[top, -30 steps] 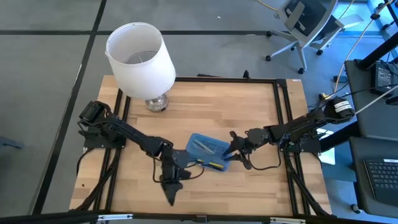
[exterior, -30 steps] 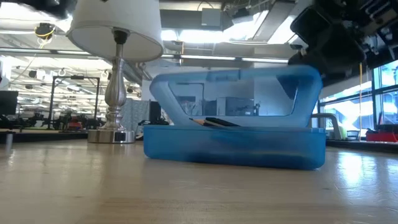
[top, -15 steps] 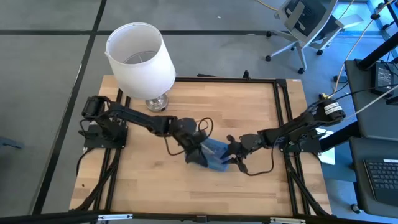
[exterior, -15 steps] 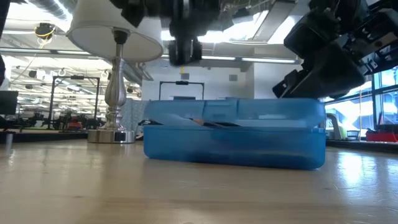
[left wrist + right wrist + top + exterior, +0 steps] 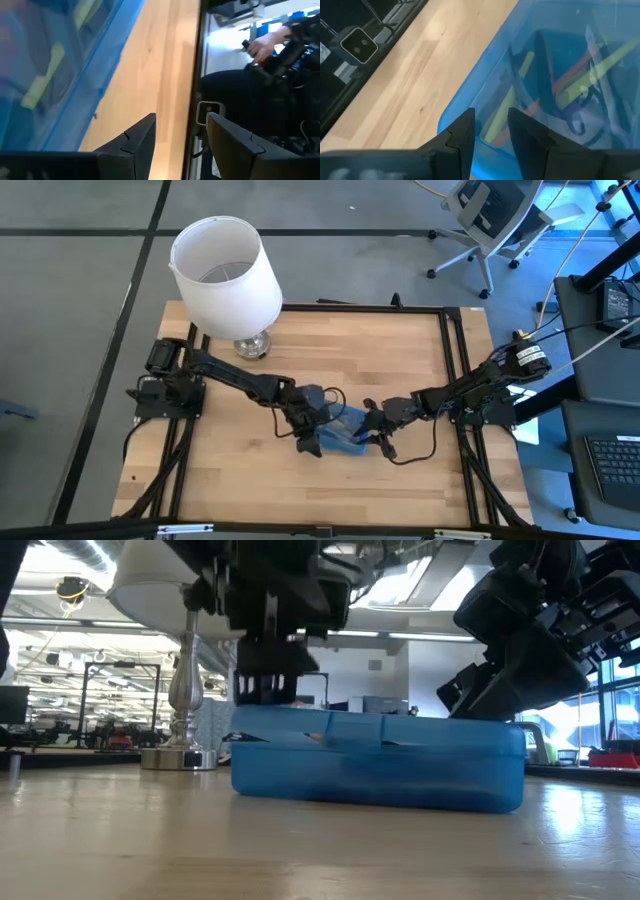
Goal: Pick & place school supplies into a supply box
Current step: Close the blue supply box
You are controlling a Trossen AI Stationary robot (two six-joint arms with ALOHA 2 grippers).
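Supply box [image 5: 345, 435] closed, mid-table, between both pincers. Left pincer [image 5: 312, 442] on lid's left end, fingers slightly apart, empty. Right pincer [image 5: 376, 430] at right end, narrow gap, empty. Pens [image 5: 580, 82] blurred through lid.

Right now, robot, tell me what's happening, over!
Left gripper and right gripper at supply box, fingers parted. Lid down, pens and pencils inside. Lamp stands clear.
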